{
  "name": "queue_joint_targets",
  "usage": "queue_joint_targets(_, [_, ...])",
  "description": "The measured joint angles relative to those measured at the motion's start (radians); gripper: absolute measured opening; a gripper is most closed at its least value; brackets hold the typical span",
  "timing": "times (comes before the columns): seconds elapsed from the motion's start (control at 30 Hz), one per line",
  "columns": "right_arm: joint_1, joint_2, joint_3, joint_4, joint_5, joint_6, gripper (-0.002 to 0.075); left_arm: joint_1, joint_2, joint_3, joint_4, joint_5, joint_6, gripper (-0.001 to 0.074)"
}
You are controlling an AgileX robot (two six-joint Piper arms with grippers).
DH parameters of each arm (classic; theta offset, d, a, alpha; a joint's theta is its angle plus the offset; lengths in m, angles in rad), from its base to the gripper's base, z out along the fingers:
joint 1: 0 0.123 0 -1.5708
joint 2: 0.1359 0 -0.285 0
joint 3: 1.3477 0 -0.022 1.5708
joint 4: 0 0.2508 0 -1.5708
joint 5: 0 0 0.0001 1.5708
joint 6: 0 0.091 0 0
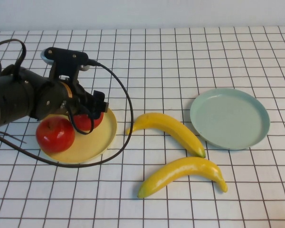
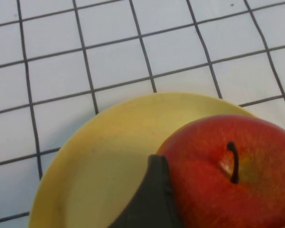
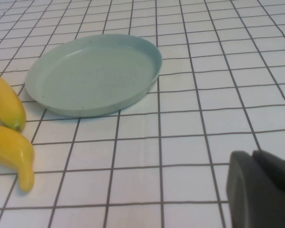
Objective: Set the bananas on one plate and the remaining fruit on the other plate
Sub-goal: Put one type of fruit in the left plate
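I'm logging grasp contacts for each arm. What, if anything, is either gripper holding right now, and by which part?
The left gripper straddles an apple over the yellow plate, one finger at its side; whether it grips is unclear. The right gripper is shut, holding nothing.

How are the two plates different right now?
The yellow plate sits on the robot's left side and holds two apples; the blue-green plate on the right holds nothing. The left pincer is over the yellow plate at an apple; none is at the blue-green one. Both are round, shallow and rimmed.
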Motion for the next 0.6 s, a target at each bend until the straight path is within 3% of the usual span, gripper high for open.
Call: queue_joint_targets(0.6, [0.000,0.000,0.000,0.001,0.000,0.000,-0.0015,0.000,-0.001,0.000,0.017,0.027,-0.008,0.0581])
